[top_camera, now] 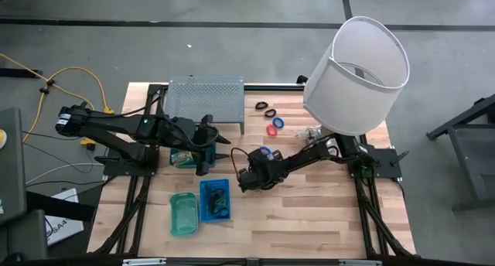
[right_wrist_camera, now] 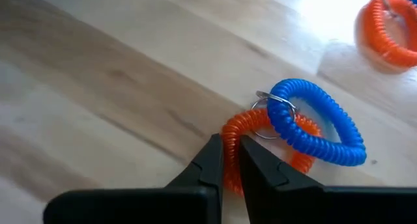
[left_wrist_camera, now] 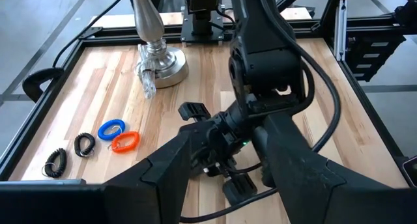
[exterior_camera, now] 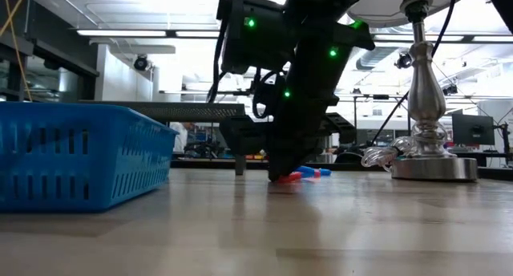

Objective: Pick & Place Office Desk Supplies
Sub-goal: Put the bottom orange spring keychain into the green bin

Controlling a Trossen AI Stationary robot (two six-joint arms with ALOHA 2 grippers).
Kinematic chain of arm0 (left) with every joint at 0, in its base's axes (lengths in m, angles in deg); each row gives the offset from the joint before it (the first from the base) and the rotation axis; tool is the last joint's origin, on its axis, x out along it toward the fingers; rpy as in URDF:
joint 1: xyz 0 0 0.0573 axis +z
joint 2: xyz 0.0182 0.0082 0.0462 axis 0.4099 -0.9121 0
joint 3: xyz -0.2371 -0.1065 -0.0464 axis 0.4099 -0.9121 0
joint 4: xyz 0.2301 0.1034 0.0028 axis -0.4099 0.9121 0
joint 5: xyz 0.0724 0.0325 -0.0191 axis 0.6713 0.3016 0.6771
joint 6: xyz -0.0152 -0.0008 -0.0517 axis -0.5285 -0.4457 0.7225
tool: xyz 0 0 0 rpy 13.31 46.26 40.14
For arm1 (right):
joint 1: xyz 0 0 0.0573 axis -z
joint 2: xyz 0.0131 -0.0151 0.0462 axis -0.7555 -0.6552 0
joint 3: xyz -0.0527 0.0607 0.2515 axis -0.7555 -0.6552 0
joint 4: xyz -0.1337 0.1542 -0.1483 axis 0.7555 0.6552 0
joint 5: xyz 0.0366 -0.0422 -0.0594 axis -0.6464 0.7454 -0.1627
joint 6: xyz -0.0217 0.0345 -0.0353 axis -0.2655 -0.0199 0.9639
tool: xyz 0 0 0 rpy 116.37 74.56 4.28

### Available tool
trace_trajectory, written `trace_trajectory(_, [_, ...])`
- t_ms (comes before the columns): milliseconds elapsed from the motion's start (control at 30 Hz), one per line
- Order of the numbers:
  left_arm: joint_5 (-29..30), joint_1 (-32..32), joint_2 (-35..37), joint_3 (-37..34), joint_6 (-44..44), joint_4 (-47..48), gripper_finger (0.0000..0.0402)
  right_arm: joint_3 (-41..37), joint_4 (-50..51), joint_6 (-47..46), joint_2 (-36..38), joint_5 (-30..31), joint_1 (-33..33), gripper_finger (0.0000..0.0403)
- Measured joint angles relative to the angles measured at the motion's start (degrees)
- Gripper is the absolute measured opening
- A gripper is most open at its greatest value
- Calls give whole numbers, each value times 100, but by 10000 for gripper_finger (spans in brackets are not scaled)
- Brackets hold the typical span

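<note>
I have the right pincer (right_wrist_camera: 231,160) down on the wooden slatted surface (top_camera: 309,212), its two dark fingers nearly pressed together and pinching the edge of an orange coiled plastic ring (right_wrist_camera: 260,149). A blue coiled plastic ring (right_wrist_camera: 319,123) lies across that orange one, and a small metal key ring (right_wrist_camera: 272,110) seems to link them, so I expect both to lift together. I took the near edge because the coil is thin there and the fingers can close around it.

From above, the right pincer (top_camera: 249,176) sits mid-surface, just beside the blue perforated plastic tray (top_camera: 214,200) and the clear green tray (top_camera: 183,214), where I judge the pair should go. More rings, red (top_camera: 271,129) and blue (top_camera: 278,123), and black coils (top_camera: 264,107) wait near the grey perforated metal rack (top_camera: 205,100).

The left pincer (top_camera: 203,146) hangs about half open, holding nothing, parked near the rack out of the right arm's path.
</note>
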Motion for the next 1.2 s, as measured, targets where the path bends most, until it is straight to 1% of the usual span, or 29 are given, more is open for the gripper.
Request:
trace_trajectory(133, [0, 0, 0, 0, 0, 0, 194, -2, -268, 36, -4, 93, -88, 24])
trace_trajectory(233, [-1, 1, 0, 0, 0, 0, 194, -2, -426, 47, -7, 357, -203, 24])
trace_trajectory(333, [-1, 1, 1, 0, 1, 0, 194, -3, -538, 49, -7, 824, -310, 24])
trace_trajectory(533, [-1, 0, 2, 0, 0, 0, 194, -2, -701, -335, -7, 1915, -431, 24])
trace_trajectory(767, [-1, 0, 2, 0, 0, 0, 194, -2, -1229, -335, -4, 2767, -540, 24])
trace_trajectory(900, [0, 2, 0, 0, 0, 0, 194, 0, -1300, -335, 1, 2966, -612, 23])
trace_trajectory(1100, [-1, 2, 2, 0, 1, 0, 194, 0, -1335, -324, 7, 2970, -683, 23])
trace_trajectory(1200, [-2, 2, 0, 0, 0, 0, 194, 0, -1525, -74, 7, 3001, -744, 23])
